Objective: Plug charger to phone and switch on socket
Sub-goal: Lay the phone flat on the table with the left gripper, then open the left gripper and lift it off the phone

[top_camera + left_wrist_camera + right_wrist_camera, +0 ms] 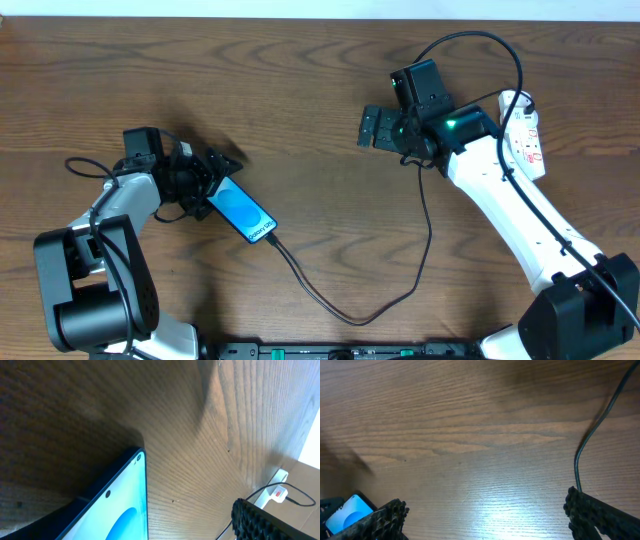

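Note:
The phone (pixel 242 212) lies slanted on the wood table at the left, its blue screen up. The charger (pixel 350 312), a thin black cable, meets the phone's lower-right end, loops toward the front and climbs toward the right arm. My left gripper (pixel 208 180) is open and straddles the phone's upper-left end. In the left wrist view the phone (pixel 120 510) fills the lower left, and one finger (pixel 255 522) stands apart from its edge. My right gripper (pixel 487 520) is open over bare wood, left of the white socket (pixel 524 135). The phone (pixel 347 512) and charger (pixel 585 445) also show there.
The socket (pixel 277 491), with red marks, sits at the far right edge of the table beside the right arm. A thicker black robot cable (pixel 480 40) arcs above the right wrist. Both arm bases stand at the front edge.

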Controlling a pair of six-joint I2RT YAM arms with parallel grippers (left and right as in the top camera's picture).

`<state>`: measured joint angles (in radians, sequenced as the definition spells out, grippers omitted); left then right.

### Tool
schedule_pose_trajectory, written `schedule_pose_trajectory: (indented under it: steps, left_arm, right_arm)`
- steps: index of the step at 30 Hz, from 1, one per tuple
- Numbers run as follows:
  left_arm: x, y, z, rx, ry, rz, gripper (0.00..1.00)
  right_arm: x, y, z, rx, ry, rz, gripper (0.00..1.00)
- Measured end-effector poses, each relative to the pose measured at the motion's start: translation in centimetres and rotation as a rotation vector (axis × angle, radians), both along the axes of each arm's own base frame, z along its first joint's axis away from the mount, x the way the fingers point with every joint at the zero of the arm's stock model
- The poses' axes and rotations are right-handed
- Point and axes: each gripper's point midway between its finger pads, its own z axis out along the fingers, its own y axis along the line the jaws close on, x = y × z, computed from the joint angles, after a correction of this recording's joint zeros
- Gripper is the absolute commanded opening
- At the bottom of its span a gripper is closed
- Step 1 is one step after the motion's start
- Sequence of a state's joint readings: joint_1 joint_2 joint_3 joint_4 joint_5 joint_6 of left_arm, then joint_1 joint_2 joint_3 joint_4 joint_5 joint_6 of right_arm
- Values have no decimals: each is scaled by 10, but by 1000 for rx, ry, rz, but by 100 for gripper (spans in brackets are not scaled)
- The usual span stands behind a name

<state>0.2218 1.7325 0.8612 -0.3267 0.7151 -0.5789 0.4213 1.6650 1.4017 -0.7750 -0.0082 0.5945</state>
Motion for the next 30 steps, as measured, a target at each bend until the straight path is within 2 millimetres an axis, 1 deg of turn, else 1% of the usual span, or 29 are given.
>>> schedule_pose_trajectory:
  steps: [4,11,21,25,28,30]
  left_arm:
    - [-1,1,0,7,15,3,92]
    - [6,9,0,46,22,14,92]
    - [-4,20,-3,122,104,23,92]
    - [-2,23,-1,143,100,17,92]
    - [-6,24,-2,154,109,0,92]
    - [-13,25,-1,166,143,-15,92]
  right_arm:
    - [0,0,0,1,-1,0,99]
    - [1,0,0,1,-3,0,99]
    - [1,0,0,1,-3,0,99]
    - [1,0,1,2,-5,0,99]
    - [2,1,1,3,-8,0,99]
    - [2,1,1,4,-11,0,99]
